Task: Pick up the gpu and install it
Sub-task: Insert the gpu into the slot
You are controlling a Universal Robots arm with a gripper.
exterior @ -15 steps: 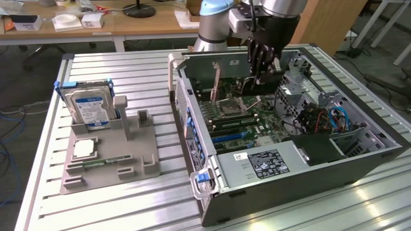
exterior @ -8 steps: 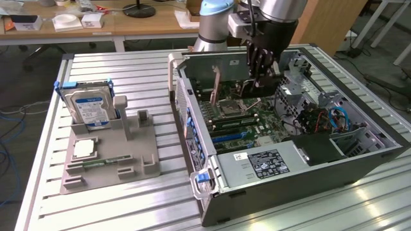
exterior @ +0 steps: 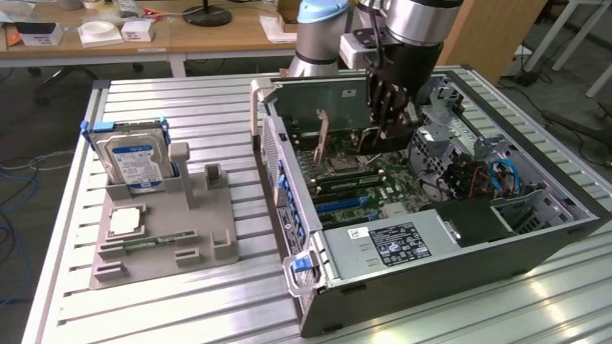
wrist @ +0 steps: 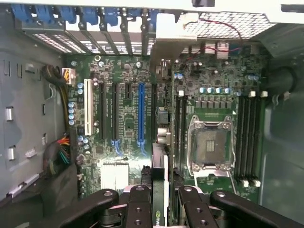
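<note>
1 card is in the tool: the gripper (wrist: 162, 194) has its 2 fingers closed on the gpu (wrist: 159, 166), which hangs edge-on straight below the wrist, inside the open computer case (exterior: 535, 244). The pale bracket (wrist: 168, 28) is at the card's far end from the fingers, close to the row of blue latches (wrist: 95, 14) at the case's rear wall. In the exterior view the gripper (exterior: 390, 132) is low in the case, above the motherboard (wrist: 213, 71).

The step in hand looks like lining up and seating. From the wrist, the card's edge runs parallel to the long blue slot (wrist: 141, 114) but just beside it, on the side nearer the CPU socket (wrist: 211, 142). Whether it has touched the board cannot be told.

To do this well, I judge:
- Bring the lower edge squarely over the slot before pressing; a small sideways offset would land the contacts on the board.
- Hold the card upright and parallel to the slot along its whole length.
- Let the bracket slide into its rear opening as the edge goes in, so it does not catch the wall.
- Press straight down and evenly; the grip is near 1 end, so the far end may tilt.
</note>
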